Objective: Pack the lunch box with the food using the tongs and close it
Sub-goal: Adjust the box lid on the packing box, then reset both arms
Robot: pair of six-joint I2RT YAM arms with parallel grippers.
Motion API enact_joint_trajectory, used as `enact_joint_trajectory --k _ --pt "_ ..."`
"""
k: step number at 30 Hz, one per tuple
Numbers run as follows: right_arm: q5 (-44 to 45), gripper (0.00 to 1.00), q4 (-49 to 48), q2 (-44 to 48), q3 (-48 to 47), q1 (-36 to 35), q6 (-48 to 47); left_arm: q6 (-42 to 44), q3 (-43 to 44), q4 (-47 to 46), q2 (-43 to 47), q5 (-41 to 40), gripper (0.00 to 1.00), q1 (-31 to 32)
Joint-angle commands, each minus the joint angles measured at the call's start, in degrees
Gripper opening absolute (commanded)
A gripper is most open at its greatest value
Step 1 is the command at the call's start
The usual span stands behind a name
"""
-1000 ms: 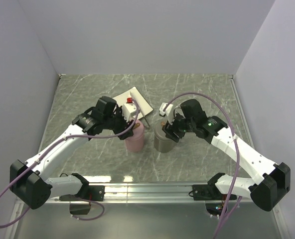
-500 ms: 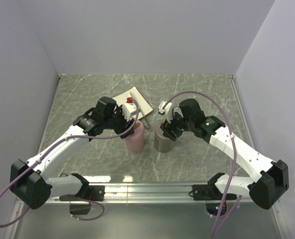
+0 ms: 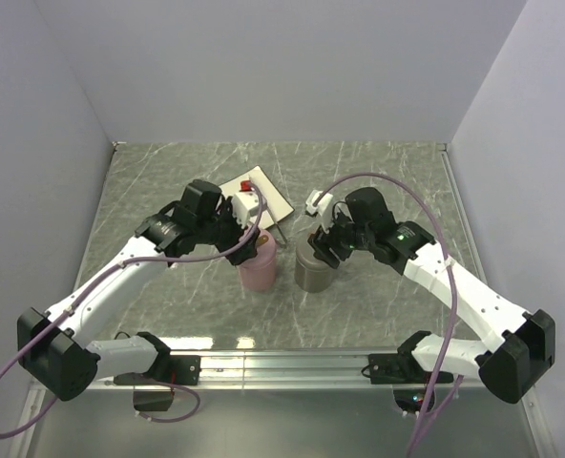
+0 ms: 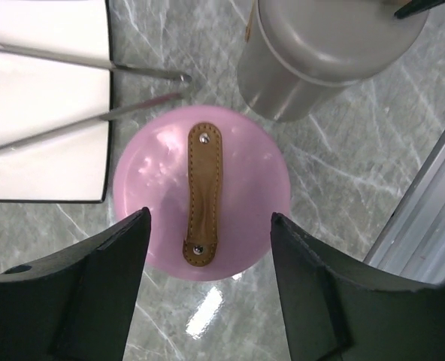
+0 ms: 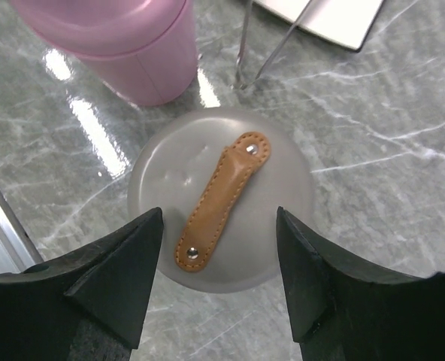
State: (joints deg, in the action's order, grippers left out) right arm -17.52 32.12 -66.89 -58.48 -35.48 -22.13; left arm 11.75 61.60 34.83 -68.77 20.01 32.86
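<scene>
1. Lunch box: a pink tub (image 4: 245, 188) and a grey tub (image 5: 221, 162), both lidded with tan straps (image 4: 203, 192), side by side mid-surface (image 5: 373, 150).
2. The left hand (image 4: 209, 218) stands open astride the pink lid; the right hand (image 5: 219, 214) stands open astride the grey one.
3. It looks packed. I'd lift both hands straight up, clear of the rims and of the tongs (image 4: 72, 58) on the white plate (image 4: 42, 162).

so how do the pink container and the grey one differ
The pink container is pink, the grey container grey. The pink container stands left, under the left hand; the grey container right, under the right hand. Both are round, lidded, with a tan stitched strap on top.
</scene>
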Motion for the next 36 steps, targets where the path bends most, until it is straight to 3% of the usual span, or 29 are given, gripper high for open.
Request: enact_joint_trajectory --k 1,7,9,16,19,21,25,31,36 --pt "1.87 0.69 -1.44 2.91 -4.97 0.59 1.47 -2.69 4.92 1.03 1.19 0.56 0.71 -0.08" --pt "-0.15 0.72 -1.71 5.36 -9.98 7.95 4.28 -6.03 9.41 1.56 1.36 5.81 0.86 -6.57" --pt "-2.50 0.73 -1.62 6.16 -11.22 11.38 6.12 -8.39 11.07 1.56 1.45 7.84 0.99 -10.00" --pt "-9.01 0.82 -1.53 9.23 -9.99 29.31 12.63 -17.54 13.63 -0.02 0.13 14.97 0.99 -22.13" --pt "-9.12 0.99 -1.18 9.41 -7.89 33.98 15.44 -17.99 14.51 1.89 -1.71 10.67 0.99 -25.11" --pt "-8.67 1.00 -0.57 9.06 -6.48 36.70 17.89 -16.76 13.64 2.09 -2.86 11.80 1.00 -26.96" --pt "-7.88 1.00 -0.30 8.71 -0.17 38.38 19.23 -16.67 6.97 -1.60 -2.16 13.39 0.99 -31.97" --pt "-7.44 1.00 -2.41 11.69 7.66 38.38 18.79 -16.40 -1.39 -6.61 0.74 8.92 0.99 -32.69" --pt "-7.79 1.00 -1.45 12.49 8.29 38.39 18.35 -15.61 -3.59 -6.79 1.27 7.15 1.00 -32.69"
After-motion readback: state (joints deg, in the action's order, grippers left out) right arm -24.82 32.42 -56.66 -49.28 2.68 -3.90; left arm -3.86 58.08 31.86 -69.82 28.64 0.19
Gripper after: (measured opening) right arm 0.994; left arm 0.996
